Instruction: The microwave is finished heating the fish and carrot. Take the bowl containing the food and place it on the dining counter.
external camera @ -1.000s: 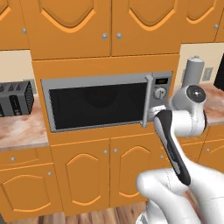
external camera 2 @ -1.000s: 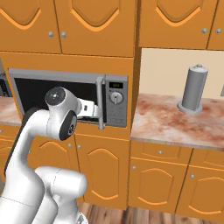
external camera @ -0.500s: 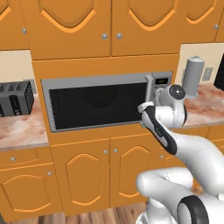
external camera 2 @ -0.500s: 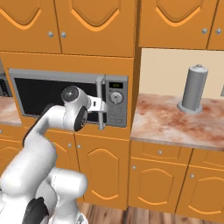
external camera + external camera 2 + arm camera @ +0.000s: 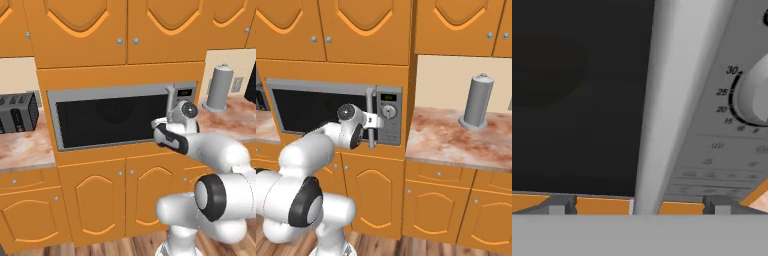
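Around the round knob (image 5: pixel 757 97) on the microwave (image 5: pixel 722 150) control panel, the dial is marked 30, 25, 20 and 15. Fainter lettering sits lower on the same panel, too blurred to read. The small display (image 5: pixel 388 97) shows nothing I can make out.

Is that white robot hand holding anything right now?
Nothing: the open gripper only straddles the grey vertical bar handle of the closed grey microwave.

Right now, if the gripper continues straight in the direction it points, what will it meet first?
Most likely the microwave's handle: the open gripper faces the microwave, with the bar standing between its fingertips. The depth is unclear, but the bar looks very close.
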